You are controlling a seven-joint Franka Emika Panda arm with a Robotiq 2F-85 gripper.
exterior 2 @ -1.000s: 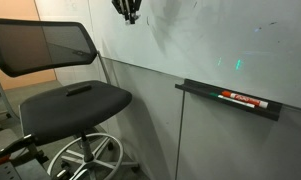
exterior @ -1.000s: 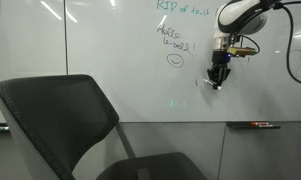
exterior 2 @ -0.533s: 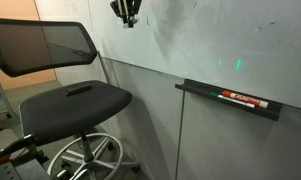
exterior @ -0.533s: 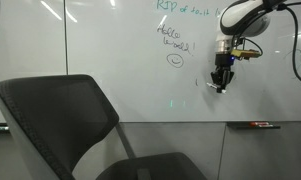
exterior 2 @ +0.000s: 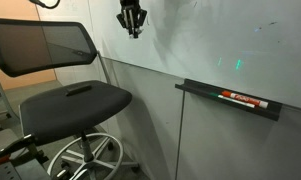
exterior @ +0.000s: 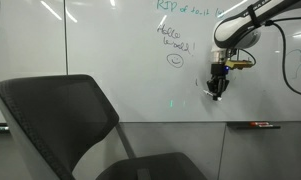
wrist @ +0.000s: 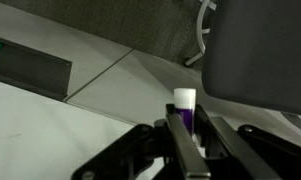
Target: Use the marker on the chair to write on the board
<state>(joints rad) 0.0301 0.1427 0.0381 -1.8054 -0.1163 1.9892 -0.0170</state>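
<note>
Since the black two-finger gripper (exterior: 218, 88) has dropped slightly lower along the large glossy white whiteboard (exterior: 110, 50) over the last second, and the arm behind it now reaches in at a flatter angle, treat this as a writing stroke under way. The wrist view shows the fingers closed to a narrow gap on the slim marker (wrist: 185, 102), which has a purple body and a white end and projects past the fingertips. The marker is therefore off the dark grey curved-back office chair (exterior 2: 75, 97), whose seat holds a dark object. The gripper works just right of and below the green handwriting (exterior: 175, 40) and the small smiley face (exterior: 175, 60). Tip contact with the whiteboard cannot be confirmed, and no fresh line is discernible. Verify contact pressure before continuing. Disregard the red-and-white pen (exterior 2: 240, 98) lying in the grey tray (exterior 2: 195, 88).
</note>
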